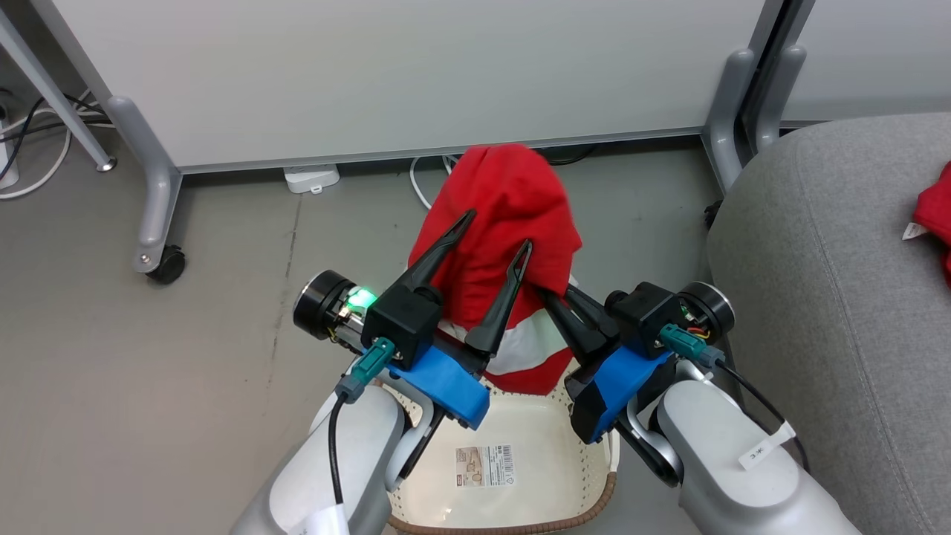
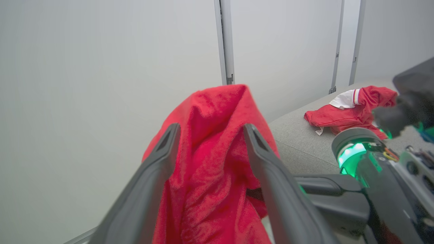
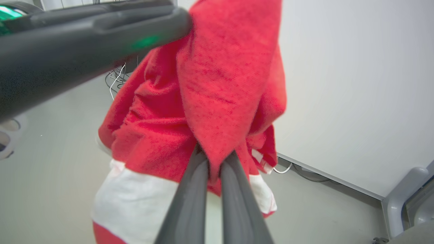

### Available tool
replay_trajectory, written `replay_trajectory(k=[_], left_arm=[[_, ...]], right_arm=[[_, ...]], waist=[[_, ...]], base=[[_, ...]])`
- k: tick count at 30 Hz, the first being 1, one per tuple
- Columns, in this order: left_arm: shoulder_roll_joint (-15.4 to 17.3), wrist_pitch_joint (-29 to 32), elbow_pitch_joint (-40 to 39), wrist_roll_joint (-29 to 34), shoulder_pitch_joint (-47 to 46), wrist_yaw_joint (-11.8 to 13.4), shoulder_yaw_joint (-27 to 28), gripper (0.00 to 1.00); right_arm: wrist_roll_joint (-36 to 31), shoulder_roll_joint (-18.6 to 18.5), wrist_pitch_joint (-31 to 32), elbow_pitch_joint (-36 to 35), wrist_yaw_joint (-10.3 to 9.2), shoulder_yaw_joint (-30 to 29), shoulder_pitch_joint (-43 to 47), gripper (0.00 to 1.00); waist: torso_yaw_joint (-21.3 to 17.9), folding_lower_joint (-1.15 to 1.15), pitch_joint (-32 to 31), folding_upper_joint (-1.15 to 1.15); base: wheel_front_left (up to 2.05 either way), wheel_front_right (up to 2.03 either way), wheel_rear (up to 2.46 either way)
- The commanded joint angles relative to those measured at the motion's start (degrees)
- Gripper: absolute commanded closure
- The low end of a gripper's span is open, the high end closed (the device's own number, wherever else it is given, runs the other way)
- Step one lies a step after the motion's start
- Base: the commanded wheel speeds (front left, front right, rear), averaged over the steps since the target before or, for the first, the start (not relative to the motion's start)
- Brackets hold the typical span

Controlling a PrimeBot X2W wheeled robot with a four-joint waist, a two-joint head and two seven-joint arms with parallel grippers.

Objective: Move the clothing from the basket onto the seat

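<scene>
A red garment (image 1: 505, 215) with a white panel hangs above the basket (image 1: 594, 505), lifted free of it. My right gripper (image 1: 551, 296) is shut on a fold of that garment (image 3: 223, 84), its fingers (image 3: 190, 203) pressed together on the cloth. My left gripper (image 1: 498, 232) stands open just left of it, and the red cloth (image 2: 210, 162) shows between its spread fingers (image 2: 159, 159). A second red clothing piece (image 1: 937, 215) with a white tag lies on the grey seat (image 1: 832, 260) to the right, also seen on the seat (image 2: 305, 142) as a crumpled garment (image 2: 349, 113). The basket's bare bottom carries a paper label (image 1: 484, 466).
White partition panels (image 1: 416, 67) stand close behind, on grey legs (image 1: 152, 186) with a castor (image 1: 167, 265). Cables and a white power block (image 1: 310, 178) lie on the grey floor under the panel. The seat's rounded corner sits right beside my right arm.
</scene>
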Motion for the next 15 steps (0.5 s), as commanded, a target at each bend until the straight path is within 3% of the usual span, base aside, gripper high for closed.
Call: replay_trajectory(k=[1,15], left_arm=[[-0.02,-0.29,-0.26,0.46,0.10,0.31,0.52,0.00],[-0.21,-0.29,-0.83,1.56,0.51,0.11,1.55,0.00]], right_arm=[[0.36,-0.21,-0.01,-0.34,0.01,-0.07,0.15,1.00],[0.83,-0.40,-0.01,-0.95,0.01,-1.20,0.90,1.00]], waist=[[0.03,0.00,0.04,0.00],[-0.18,0.00,0.76,0.00]], base=[[0.00,0.00,0.00],[0.00,0.00,0.00]])
